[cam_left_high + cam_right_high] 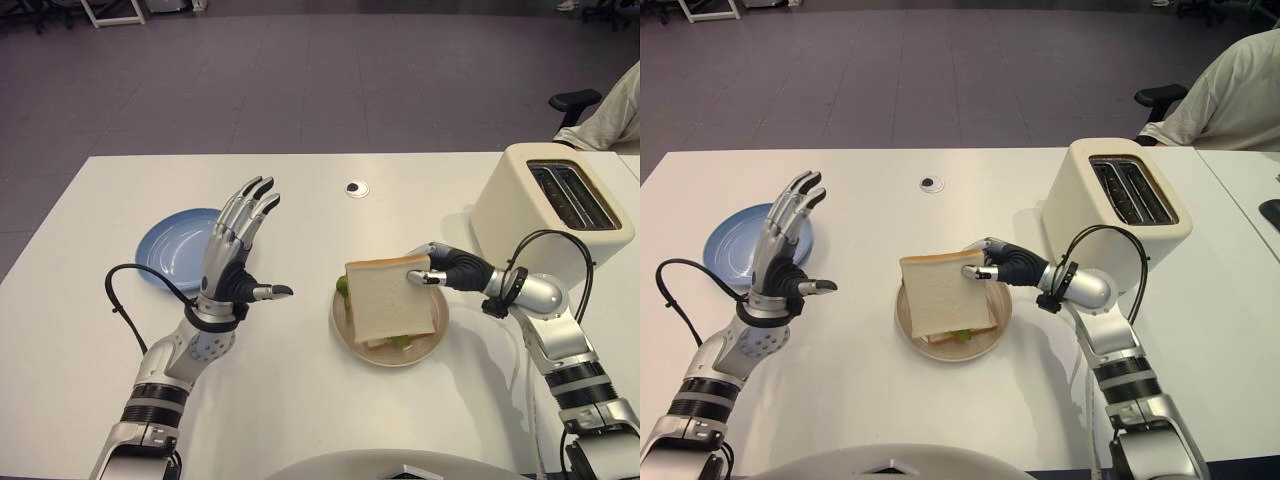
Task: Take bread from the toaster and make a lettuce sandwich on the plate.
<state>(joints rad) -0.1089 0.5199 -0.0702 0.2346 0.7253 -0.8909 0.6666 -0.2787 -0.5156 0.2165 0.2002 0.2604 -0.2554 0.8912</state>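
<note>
The right hand (452, 268) grips the upper right corner of a bread slice (392, 300), pinching it between thumb and fingers. The slice sits tilted over the tan plate (438, 325) near the middle of the white counter (300, 400). Whether its lower edge already rests on the stack below cannot be told.

That top slice covers most of what lies on the plate. Only bits of green lettuce (342, 287) poke out at its left edge and beneath its bottom edge, and a thin strip of a lower slice (940, 338) shows under it.

The cream toaster (530, 215) stands just behind the right hand, at the counter's right side. Its two slots are dark, and what they hold cannot be made out. A black cable looping from the right wrist crosses the toaster's front.

The left hand (232, 255) is released and grasps nothing, upright above the counter with its fingers spread, well left of the tan plate. It partly hides the near right edge of a blue plate (165, 250) behind it. A round white cap with a black spot (357, 188) sits in the counter farther back.
</note>
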